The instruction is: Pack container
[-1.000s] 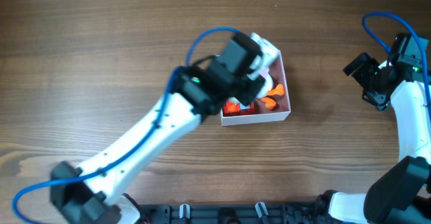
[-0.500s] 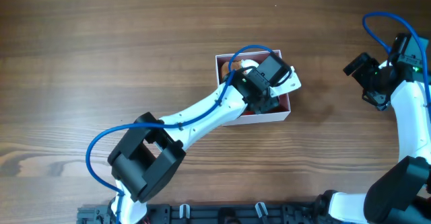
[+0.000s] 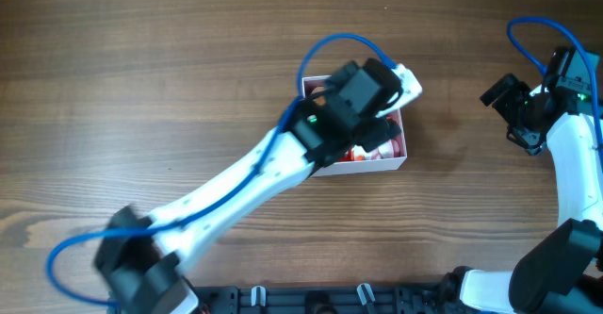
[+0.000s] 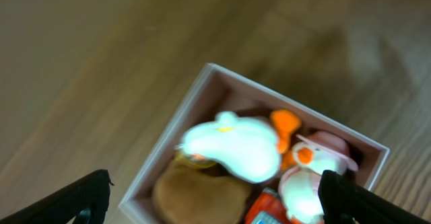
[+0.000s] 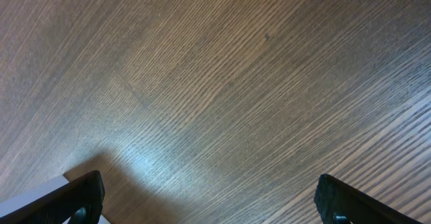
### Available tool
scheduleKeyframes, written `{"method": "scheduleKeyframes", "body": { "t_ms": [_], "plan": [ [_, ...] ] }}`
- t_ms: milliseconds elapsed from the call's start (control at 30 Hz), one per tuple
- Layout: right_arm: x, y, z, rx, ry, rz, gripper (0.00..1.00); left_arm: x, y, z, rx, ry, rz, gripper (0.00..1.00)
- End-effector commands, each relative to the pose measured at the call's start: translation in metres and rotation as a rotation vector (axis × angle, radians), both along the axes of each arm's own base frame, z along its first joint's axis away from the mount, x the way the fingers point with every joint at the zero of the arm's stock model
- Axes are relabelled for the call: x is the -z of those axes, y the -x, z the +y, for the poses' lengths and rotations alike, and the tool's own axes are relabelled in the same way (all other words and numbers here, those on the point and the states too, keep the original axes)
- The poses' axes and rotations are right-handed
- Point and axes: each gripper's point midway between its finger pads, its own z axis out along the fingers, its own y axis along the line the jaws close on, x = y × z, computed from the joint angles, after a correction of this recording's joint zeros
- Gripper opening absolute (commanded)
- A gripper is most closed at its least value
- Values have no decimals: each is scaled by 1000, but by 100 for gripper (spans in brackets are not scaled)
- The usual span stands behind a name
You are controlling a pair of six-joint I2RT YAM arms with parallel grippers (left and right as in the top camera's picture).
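The container point(image 4: 269, 97), parked on the wooden table point(image 3: 141, 69) under the wide-open, empty left gripper point(image 4: 212, 187) and crammed with small toys point(image 4: 236, 150), looks light and kinda flimsy, so it's probably best pinched gently at one thin white wall.

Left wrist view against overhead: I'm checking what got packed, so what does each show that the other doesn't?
Only the left wrist view shows a white rounded toy. Only the overhead shows the left arm covering much of the square white-walled, pink-lined container, and the right arm off to one side. Both show that container and the wooden table.
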Motion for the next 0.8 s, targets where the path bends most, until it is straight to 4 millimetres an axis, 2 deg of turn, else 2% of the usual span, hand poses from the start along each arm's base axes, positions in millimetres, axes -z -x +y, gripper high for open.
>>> {"method": "scheduleKeyframes", "body": {
  "t_ms": [0,67,133,167,233,367,533,633,767],
  "plan": [
    [5,0,3,-1,-14,9,100,-31,-9,70,-353,65,2,100],
    [5,0,3,-1,-14,9,100,-24,-7,112,-517,66,77,100],
    [5,0,3,-1,-14,9,100,-8,-5,167,-745,62,183,100],
    [5,0,3,-1,-14,9,99,-4,-4,184,-809,54,209,100],
    [5,0,3,-1,-14,9,100,8,-3,240,-1010,45,291,100],
    [5,0,3,-1,-14,9,100,20,-9,310,-1221,199,457,100],
    [5,0,3,-1,-14,9,99,23,-8,373,-1395,324,509,100],
    [5,0,3,-1,-14,9,100,22,-6,392,-1448,340,503,100],
    [5,0,3,-1,-14,9,100,22,-4,402,-1478,349,499,100]
  ]
}}
